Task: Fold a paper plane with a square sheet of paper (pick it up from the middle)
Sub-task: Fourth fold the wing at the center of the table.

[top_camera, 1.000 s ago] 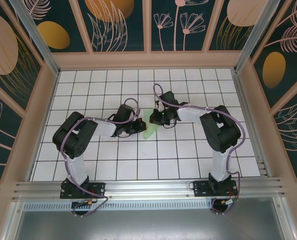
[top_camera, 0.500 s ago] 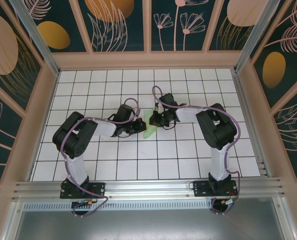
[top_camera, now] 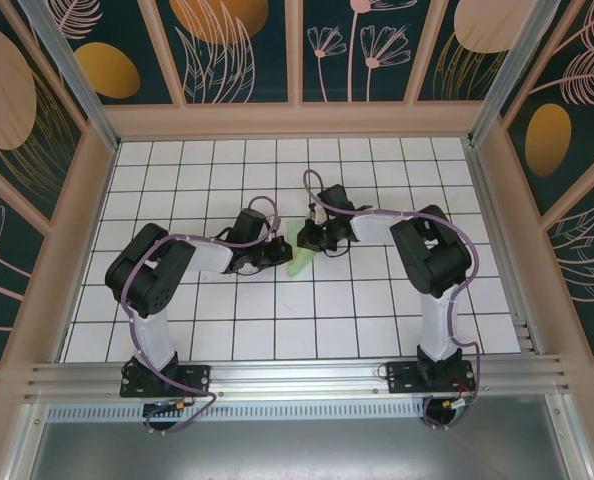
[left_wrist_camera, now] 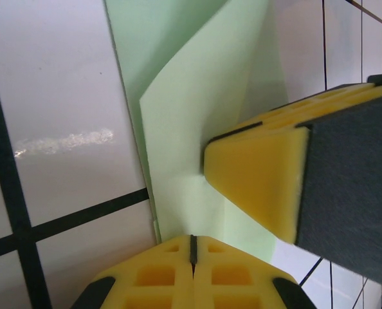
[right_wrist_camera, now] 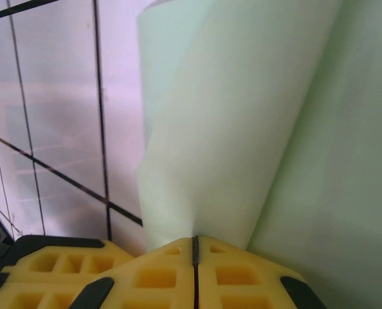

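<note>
The pale green square sheet of paper (top_camera: 296, 256) lies folded into a slim paper plane shape on the tiles at mid-table, between both grippers. My left gripper (top_camera: 280, 250) is shut, and its yellow tip (left_wrist_camera: 192, 238) rests on the paper's left edge (left_wrist_camera: 191, 109). My right gripper (top_camera: 306, 240) is shut too. Its yellow fingers (left_wrist_camera: 255, 174) press against a raised flap from the right. In the right wrist view a curled flap of the paper (right_wrist_camera: 242, 129) rises directly in front of the right gripper (right_wrist_camera: 195, 239). Whether either tip pinches paper is hidden.
White grid tiles (top_camera: 357, 300) cover the table. Wooden walls (top_camera: 297, 120) enclose the back and both sides. An aluminium rail (top_camera: 297, 375) with both arm bases runs along the near edge.
The right arm's elbow and gripper have shifted slightly left, closer onto the paper. The left arm and the paper have stayed put.
</note>
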{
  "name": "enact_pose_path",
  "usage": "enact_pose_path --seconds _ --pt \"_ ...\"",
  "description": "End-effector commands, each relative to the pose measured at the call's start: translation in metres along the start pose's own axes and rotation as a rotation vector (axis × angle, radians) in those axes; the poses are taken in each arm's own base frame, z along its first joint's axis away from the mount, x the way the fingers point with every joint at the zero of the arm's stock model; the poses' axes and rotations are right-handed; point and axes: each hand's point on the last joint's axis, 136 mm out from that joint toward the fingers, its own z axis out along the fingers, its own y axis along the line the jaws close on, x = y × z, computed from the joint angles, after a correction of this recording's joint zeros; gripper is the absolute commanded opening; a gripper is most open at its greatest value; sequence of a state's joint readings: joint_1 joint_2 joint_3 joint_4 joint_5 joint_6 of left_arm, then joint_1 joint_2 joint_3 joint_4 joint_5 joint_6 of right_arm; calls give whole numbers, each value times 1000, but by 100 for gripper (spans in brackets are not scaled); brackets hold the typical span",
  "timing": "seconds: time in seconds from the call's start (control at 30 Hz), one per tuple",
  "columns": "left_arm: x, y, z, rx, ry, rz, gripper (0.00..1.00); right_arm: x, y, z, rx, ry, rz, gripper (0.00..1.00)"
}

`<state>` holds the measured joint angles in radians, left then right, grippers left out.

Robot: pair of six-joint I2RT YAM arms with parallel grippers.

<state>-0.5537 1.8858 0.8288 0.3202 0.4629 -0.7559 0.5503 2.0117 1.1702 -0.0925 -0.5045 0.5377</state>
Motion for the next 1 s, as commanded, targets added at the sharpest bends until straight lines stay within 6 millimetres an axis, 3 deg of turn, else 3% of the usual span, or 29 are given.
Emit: enact_pose_path --seconds 0.0,0.07,0.23,0.3,0.5,0.7,0.97 --pt "28 66 1 -236 63 -59 4 -16 -25 2 62 -49 37 8" --pt "29 66 2 -238 65 -57 4 -21 -26 -1 77 -67 42 8" --pt "29 67 1 -241 68 -54 3 -37 6 -14 -26 -114 -3 8" --pt "29 67 1 -241 68 -52 4 -41 8 -14 -32 -118 -9 8" --pt "32 68 1 -244 77 -53 4 -46 -13 2 15 -110 24 8" --pt "33 68 0 -243 81 -49 3 -59 -36 2 82 -150 55 8" --pt "36 70 0 -244 87 -54 3 -90 -37 -10 123 -235 39 7"
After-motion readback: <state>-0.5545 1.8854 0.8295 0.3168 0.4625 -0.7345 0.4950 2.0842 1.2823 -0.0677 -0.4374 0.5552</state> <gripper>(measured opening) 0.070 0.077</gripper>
